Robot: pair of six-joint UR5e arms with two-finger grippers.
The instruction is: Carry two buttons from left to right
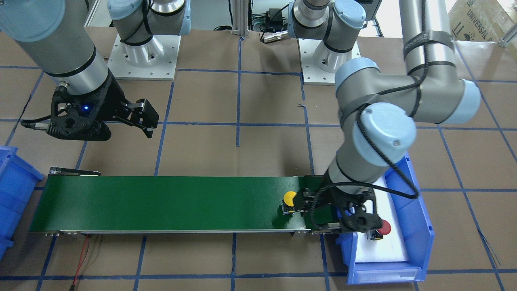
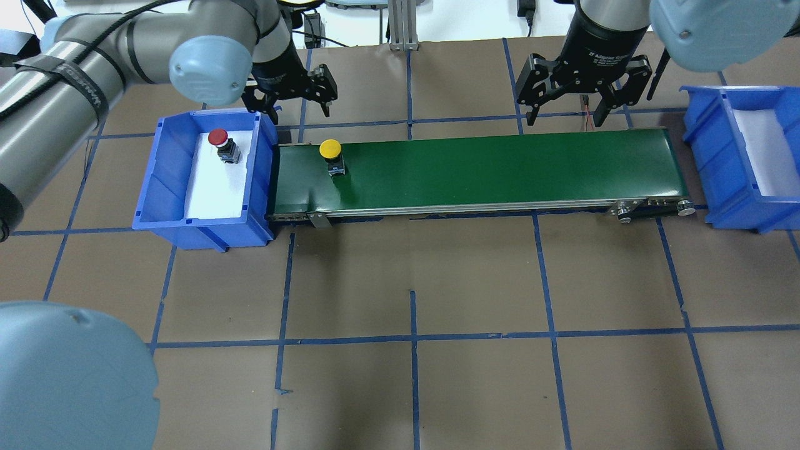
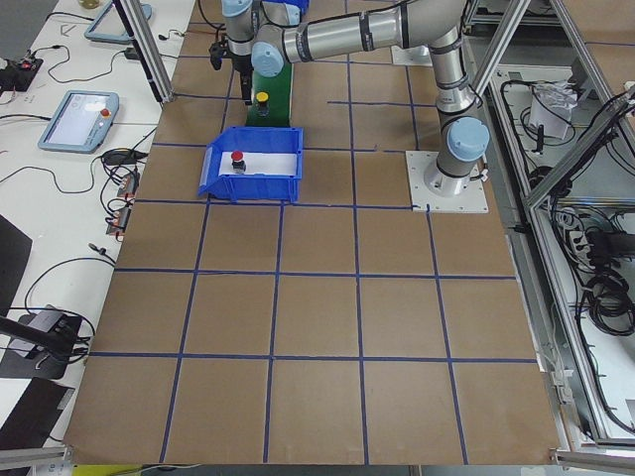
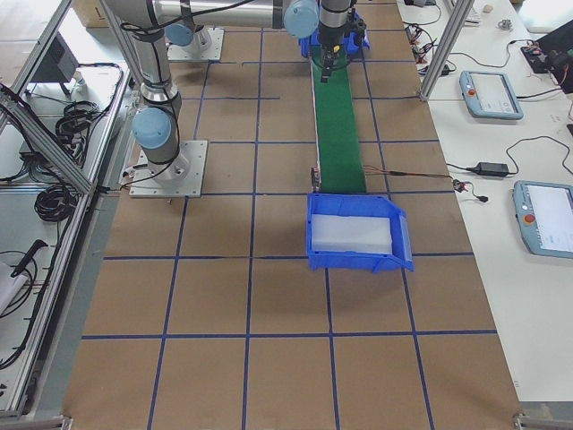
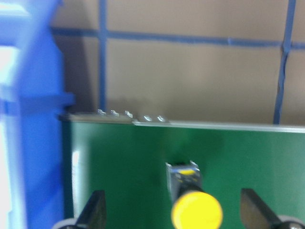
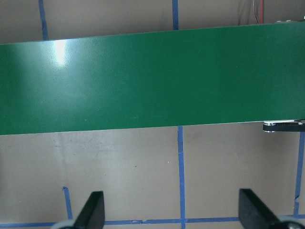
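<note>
The yellow button (image 2: 330,150) sits on the green belt (image 2: 500,169), close to the blue bin (image 2: 165,181). The red button (image 2: 219,139) lies inside that bin. The left tool (image 2: 302,112) hangs over the yellow button, fingers wide apart. The right tool (image 2: 567,115) is open too, above the belt's other end.

A belt (image 2: 500,169) runs across the counter (image 2: 412,275), a left bin (image 2: 150,187) and a right bin (image 2: 706,156) at its ends. In the left bin sits one button (image 2: 220,140); the other button (image 2: 331,153) stands on the belt (near its left end), below the left tool (image 2: 300,109)
</note>
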